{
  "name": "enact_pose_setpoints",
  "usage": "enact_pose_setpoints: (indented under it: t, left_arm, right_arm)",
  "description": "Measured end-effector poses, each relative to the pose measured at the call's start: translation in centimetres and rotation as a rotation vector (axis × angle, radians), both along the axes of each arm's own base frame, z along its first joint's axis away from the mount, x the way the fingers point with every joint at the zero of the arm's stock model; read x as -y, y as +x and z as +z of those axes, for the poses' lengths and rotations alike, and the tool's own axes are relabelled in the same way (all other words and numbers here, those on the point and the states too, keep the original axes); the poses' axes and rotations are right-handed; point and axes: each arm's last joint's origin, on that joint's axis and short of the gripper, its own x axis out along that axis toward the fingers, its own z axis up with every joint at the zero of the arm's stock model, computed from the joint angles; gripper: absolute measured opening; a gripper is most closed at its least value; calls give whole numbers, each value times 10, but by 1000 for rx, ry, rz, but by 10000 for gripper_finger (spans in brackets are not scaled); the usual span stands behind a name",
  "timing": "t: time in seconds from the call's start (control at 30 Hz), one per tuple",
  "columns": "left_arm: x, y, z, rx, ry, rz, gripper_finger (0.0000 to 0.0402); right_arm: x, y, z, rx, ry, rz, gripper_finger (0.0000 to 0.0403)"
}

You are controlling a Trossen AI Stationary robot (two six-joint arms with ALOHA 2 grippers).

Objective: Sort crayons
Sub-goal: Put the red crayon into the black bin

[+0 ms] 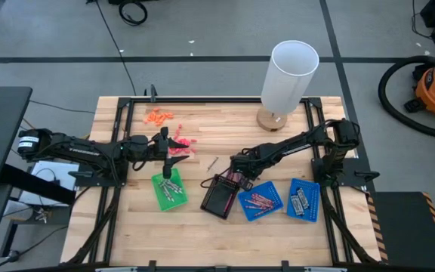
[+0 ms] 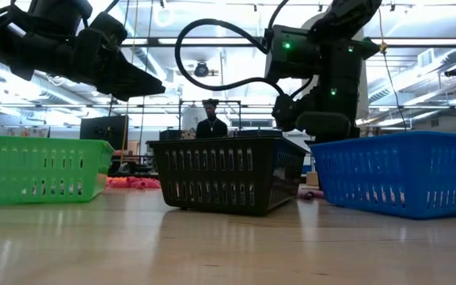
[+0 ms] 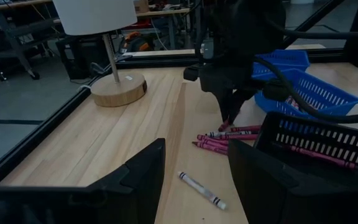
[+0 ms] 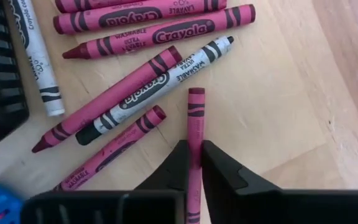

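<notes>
Gripping a pink crayon [image 4: 195, 130], the right jaws [image 4: 194, 163] sit closed; left jaws [image 3: 194, 180] seemingly open.

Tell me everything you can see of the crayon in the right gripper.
The pink crayon is a thin magenta stick in a paper wrapper with dark bands near its flat end. The right gripper is shut on it, both dark fingers pinching its middle. It sits over the wooden table, pointing at the loose pile of crayons, close to a grey-and-black one but apparently not touching it.
</notes>
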Motion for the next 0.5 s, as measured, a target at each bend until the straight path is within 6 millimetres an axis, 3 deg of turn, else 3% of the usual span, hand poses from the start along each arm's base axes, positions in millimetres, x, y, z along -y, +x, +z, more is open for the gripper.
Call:
enact_pose_setpoints:
  t: [0.5]
  left_arm:
    - [0, 0, 0, 0, 0, 0, 187]
  right_arm:
    - [4, 2, 13, 15, -13, 29, 35]
